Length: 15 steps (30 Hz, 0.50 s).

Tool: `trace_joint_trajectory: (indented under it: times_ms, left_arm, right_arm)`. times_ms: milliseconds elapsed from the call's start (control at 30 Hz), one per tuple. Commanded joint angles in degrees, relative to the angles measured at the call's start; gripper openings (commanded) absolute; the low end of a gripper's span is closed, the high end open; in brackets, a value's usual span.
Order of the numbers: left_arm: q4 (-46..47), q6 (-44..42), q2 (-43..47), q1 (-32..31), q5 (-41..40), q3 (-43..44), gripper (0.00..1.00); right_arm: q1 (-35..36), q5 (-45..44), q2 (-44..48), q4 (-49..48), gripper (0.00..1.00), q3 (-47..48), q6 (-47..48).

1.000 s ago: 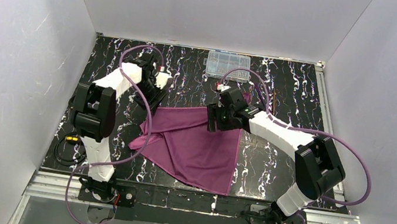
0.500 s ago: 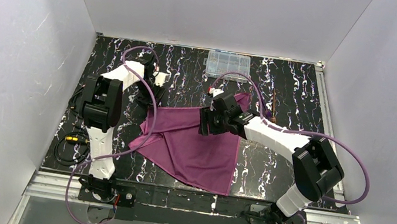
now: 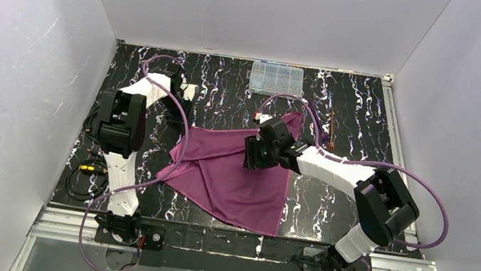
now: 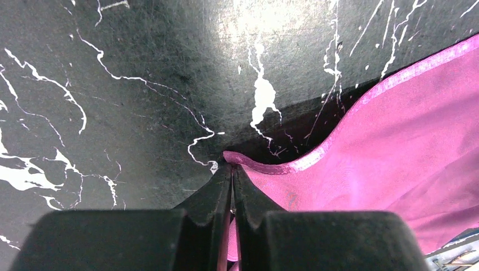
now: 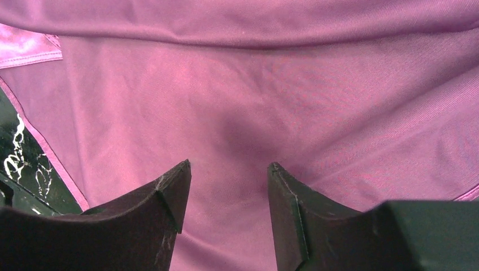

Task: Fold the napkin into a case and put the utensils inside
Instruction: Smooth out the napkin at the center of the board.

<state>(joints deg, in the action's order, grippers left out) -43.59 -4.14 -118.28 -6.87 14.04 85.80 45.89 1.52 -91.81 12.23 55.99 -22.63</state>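
The napkin (image 3: 238, 178) lies loosely spread on the middle of the black marbled counter (image 3: 230, 91). It is not flat. Its far right corner points toward the far wall, its near right corner sits close to the near edge, and a creased flap sticks out on the left. It has not been folded into a narrow case.

The left pincer (image 4: 232, 169) is at the napkin's far left corner. In the left wrist view its two dark fingers are pressed together with the hemmed corner of the cloth caught between the tips. More pink cloth shows in the slit lower down. The hem curves away to the right from the grip, casting a shadow on the counter beneath it.

The right pincer (image 5: 229, 180) is over the far middle part of the napkin, pointing down at it. Its fingers (image 5: 169, 192) stand clearly apart with only smooth cloth showing between them, and it holds nothing. Whether the tips touch the cloth I cannot tell. A soft ridge runs across the cloth just beyond them.

Of the utensils (image 3: 332, 126), one thin brown stick shows on the bare counter just right of the napkin's far right corner. The second cannot be made out. A clear plastic box (image 3: 276, 79) stands at the far edge, apart from the cloth.
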Motion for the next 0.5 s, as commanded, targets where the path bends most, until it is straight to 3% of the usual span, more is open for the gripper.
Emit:
trace_joint_trajectory:
  times_ms: [0,200,467]
  left_arm:
    - [2.62,-0.09,3.07,-0.29,0.60,-1.54,0.02]
    - [5.75,-0.03,5.37,-0.25,1.00,-2.12,0.00]
    - [7.12,-2.14,5.51,-0.25,0.26,7.87,0.00]
  right_arm:
    - [0.33,0.18,2.32,-1.76,0.60,-0.86,-0.50]
    - [0.34,0.25,1.62,-2.53,0.59,-2.74,-0.57]
    - [0.31,0.28,-0.05,-4.73,0.57,-5.25,-0.38]
